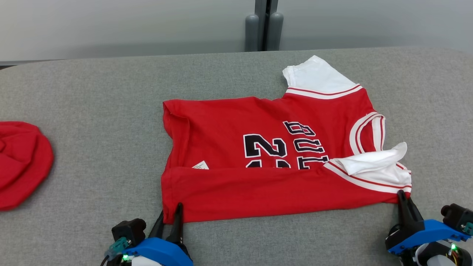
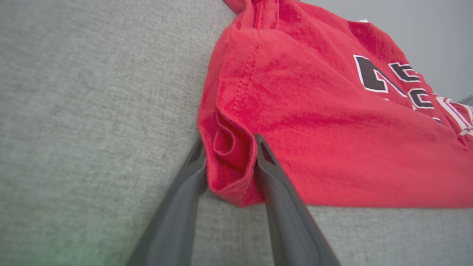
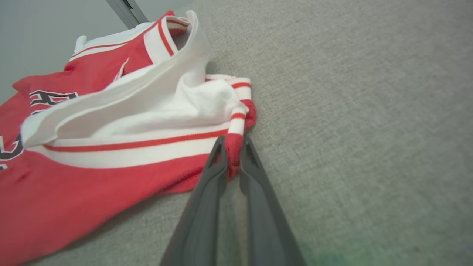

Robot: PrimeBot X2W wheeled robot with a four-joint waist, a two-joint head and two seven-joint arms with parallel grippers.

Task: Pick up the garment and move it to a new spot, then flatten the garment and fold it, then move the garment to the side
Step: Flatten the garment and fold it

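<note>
A red jersey with white sleeves and black lettering, the garment point(image 1: 266, 147), lies spread on the grey table point(image 1: 92, 111), its near edge folded over in a long band. My left gripper point(image 1: 170, 210) is at the garment's near left corner; in the left wrist view its fingers point(image 2: 229, 147) press on both sides of the bunched red corner point(image 2: 314, 129). My right gripper point(image 1: 402, 194) is at the near right corner. There the fingers point(image 3: 233, 142) are shut on the striped sleeve hem of the garment point(image 3: 92, 177).
Another red cloth point(image 1: 22, 162) lies at the table's left edge. Two grey posts point(image 1: 264, 33) stand behind the table's far edge. Bare grey table surrounds the jersey on all sides.
</note>
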